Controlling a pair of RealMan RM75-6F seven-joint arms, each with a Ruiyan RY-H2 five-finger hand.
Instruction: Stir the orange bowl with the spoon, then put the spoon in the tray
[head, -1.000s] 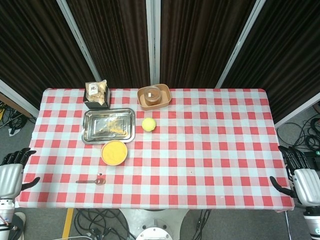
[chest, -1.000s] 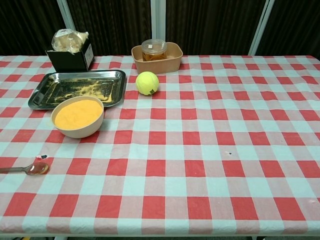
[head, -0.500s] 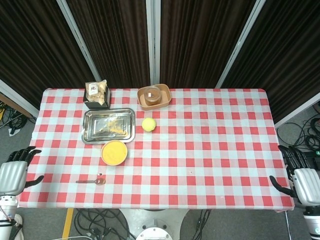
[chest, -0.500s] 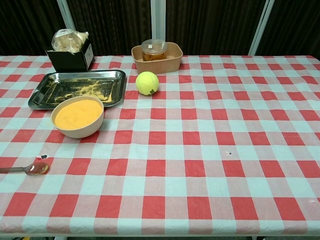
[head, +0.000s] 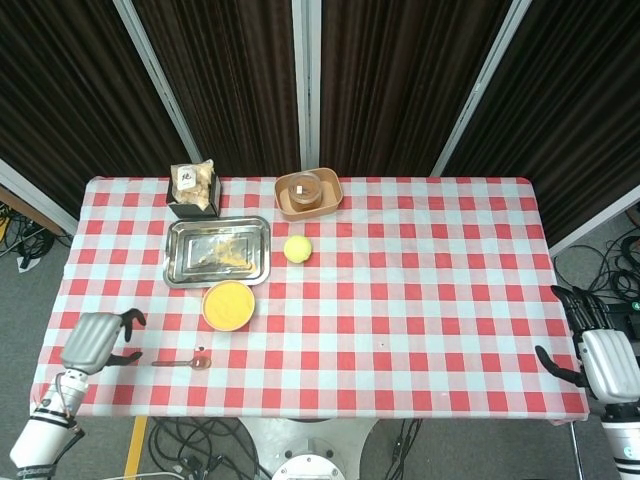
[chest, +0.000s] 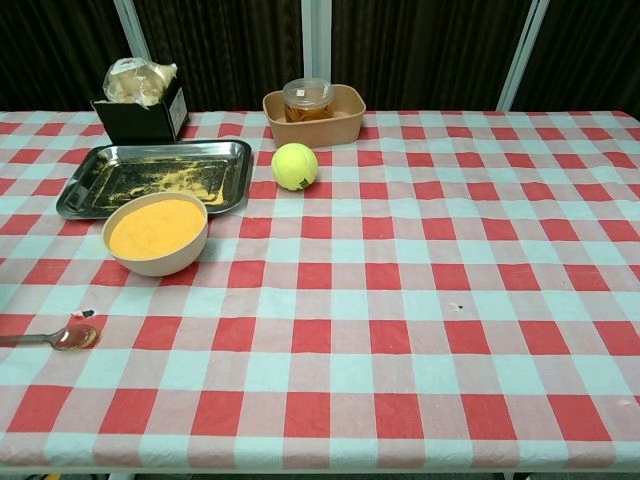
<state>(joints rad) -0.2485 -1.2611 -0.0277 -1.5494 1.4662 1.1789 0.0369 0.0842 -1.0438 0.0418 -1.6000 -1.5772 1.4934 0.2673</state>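
Spoon (head: 184, 362) first, as I see it from the head view: it lies flat on the checked counter (head: 420, 300), just in front of the orange bowl (head: 228, 305), with its handle pointing away to the left of the bowl and its small head nearer to the bowl. My left hand (head: 97, 340) is over the counter edge, near the handle end but not touching it; the fingers are apart and curved, and they hold nothing. My right hand (head: 600, 358) is far from the bowl, beyond the opposite edge of the counter, fingers spread and empty. The tray (head: 218, 251) is just behind the bowl, touching or almost touching it.

From the chest view neither hand shows. The spoon (chest: 50, 339) is in front of the bowl (chest: 157, 233) and to its left, with something dark in its head. The bowl is filled with an orange mass nearly to the rim, and the tray (chest: 155, 175) behind it looks dusted with the same material.

I judge the spoon thin, light and stiff, probably metal and a little slippery. Because it lies flat, I would pinch the handle near its middle.
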